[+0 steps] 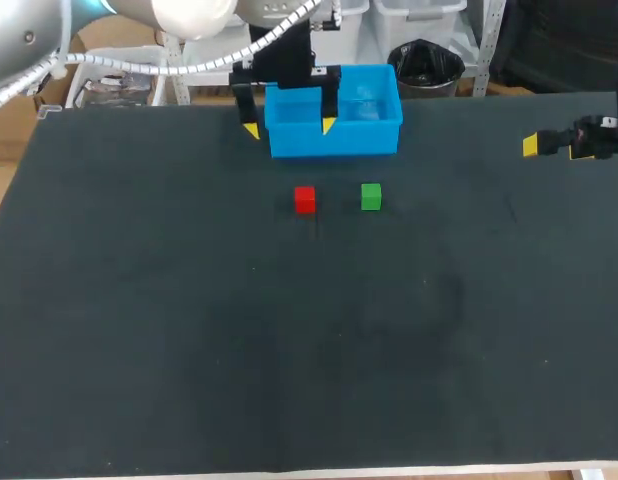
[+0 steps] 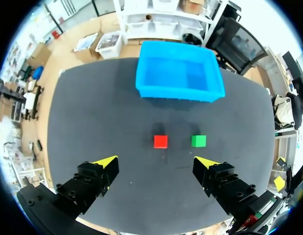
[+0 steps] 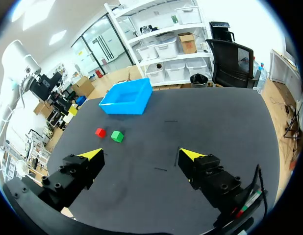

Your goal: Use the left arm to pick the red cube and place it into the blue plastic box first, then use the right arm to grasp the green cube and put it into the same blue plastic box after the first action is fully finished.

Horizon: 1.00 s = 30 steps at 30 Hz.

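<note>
Left gripper (image 1: 290, 128) wide open, holds nothing, by blue box (image 1: 359, 138), upper middle of frame. Red cube (image 1: 305, 199) on table (image 1: 189, 330) just below box, green cube (image 1: 371, 196) near, at its right. Right gripper (image 3: 140, 155) wide open, far right.

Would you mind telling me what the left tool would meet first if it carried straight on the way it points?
Probably the red cube, which lies centred ahead of the open left tool; depth is unclear.

A dark matte table (image 1: 189, 350) carries a blue plastic box (image 1: 364, 135) near its far edge. Nearer, a red cube (image 1: 305, 199) and a green cube (image 1: 371, 196) sit side by side, slightly apart, seemingly flat on the surface.
</note>
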Each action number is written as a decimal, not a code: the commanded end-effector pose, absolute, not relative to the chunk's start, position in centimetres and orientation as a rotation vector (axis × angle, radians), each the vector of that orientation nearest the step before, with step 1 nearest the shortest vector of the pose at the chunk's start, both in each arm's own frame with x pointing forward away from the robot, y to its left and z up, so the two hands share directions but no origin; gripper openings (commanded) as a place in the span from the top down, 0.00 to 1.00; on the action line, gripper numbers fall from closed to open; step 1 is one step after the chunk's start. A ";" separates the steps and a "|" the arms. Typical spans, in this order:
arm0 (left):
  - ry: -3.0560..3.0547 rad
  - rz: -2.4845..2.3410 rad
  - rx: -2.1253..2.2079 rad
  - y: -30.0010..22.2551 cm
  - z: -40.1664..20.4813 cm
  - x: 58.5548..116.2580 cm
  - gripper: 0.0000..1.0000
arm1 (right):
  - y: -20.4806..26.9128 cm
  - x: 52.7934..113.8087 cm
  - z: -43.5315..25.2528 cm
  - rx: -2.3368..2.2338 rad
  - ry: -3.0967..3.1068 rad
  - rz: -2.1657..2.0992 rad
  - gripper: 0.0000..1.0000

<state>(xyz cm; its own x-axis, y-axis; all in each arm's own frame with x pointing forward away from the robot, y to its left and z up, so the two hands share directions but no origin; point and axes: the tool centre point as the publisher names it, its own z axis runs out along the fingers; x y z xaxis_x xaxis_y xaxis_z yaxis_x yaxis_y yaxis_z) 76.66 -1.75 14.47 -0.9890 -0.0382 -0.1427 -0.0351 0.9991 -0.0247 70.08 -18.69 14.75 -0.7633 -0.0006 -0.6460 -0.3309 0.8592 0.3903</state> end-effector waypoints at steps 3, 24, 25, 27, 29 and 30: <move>3.005 -0.028 -0.052 -1.9 14.5 77.0 0.00 | -18.6 70.0 14.9 -0.236 2.370 0.645 0.00; 3.026 -0.064 -0.042 -2.4 6.6 77.8 0.00 | -18.6 70.0 14.9 -0.236 2.370 0.645 0.00; 3.033 -0.069 -0.043 -2.4 6.4 77.9 0.00 | -18.6 70.0 14.9 -0.236 2.370 0.645 0.00; 3.030 -0.074 -0.033 -2.5 5.9 77.8 0.00 | -18.6 70.0 14.9 -0.236 2.370 0.645 0.00; 3.035 -0.076 -0.030 -2.5 5.5 77.8 0.00 | -18.6 70.0 14.9 -0.236 2.370 0.645 0.00; 3.033 -0.071 -0.022 -2.6 5.2 77.7 0.00 | -18.6 70.0 14.9 -0.236 2.370 0.645 0.00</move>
<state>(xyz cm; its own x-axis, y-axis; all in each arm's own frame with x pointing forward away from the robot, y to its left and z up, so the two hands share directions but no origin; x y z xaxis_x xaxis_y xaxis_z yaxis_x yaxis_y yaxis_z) 77.41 -2.39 5.81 -0.9939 -0.0218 -0.1079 -0.0168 0.9987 -0.0474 70.08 -18.69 14.76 -0.7633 -0.0006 -0.6460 -0.3310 0.8591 0.3903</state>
